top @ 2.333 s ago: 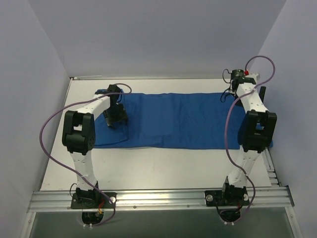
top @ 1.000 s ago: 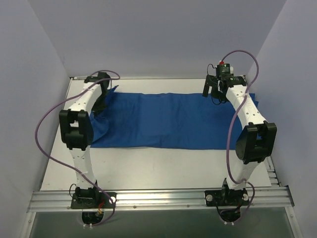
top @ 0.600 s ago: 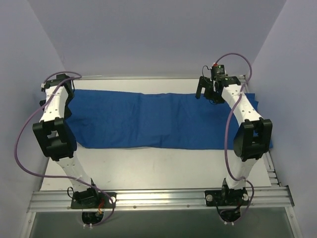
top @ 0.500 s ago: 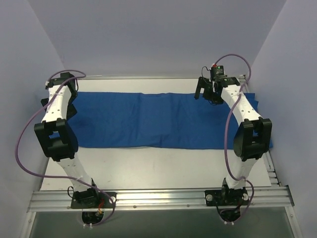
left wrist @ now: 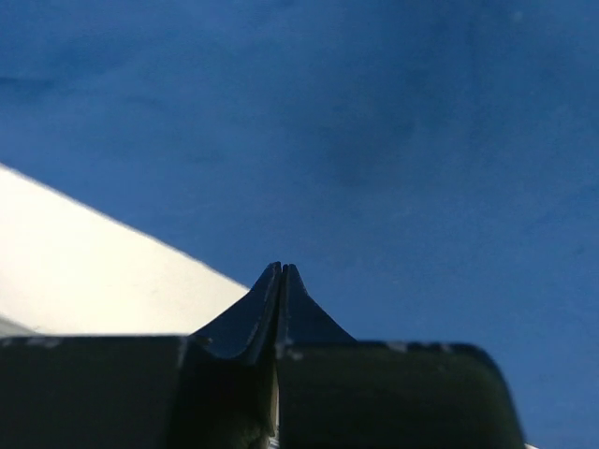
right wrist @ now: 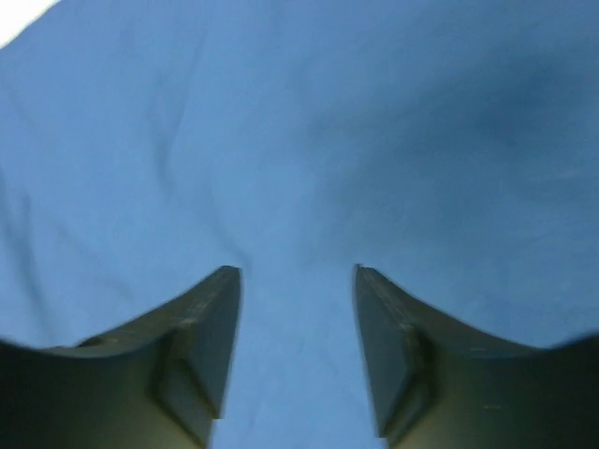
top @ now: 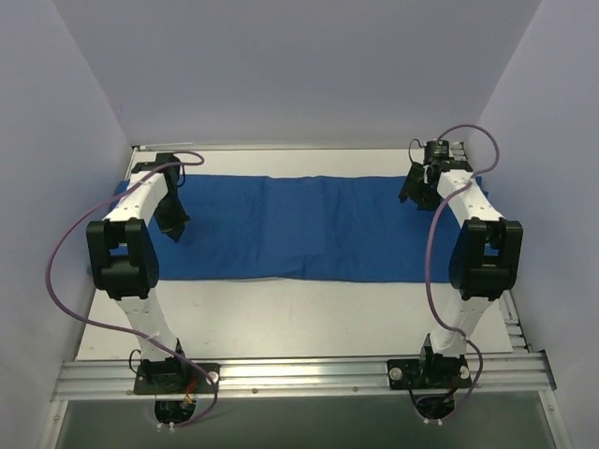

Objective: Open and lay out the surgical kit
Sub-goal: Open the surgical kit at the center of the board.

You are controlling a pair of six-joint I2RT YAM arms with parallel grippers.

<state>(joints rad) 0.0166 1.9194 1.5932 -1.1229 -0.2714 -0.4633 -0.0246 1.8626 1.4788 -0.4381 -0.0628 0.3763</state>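
jaws of the left gripper are pressed together with nothing seen between them. it sits low over the deep-blue drape near its left end, close to where the cloth's edge meets the white table. jaws of the right gripper stand apart, only cloth showing through the gap, low over the drape's far right end; whether either touches the fabric i cannot tell. the drape lies flat as a long, lightly wrinkled strip across the far half of the table, running left to right.
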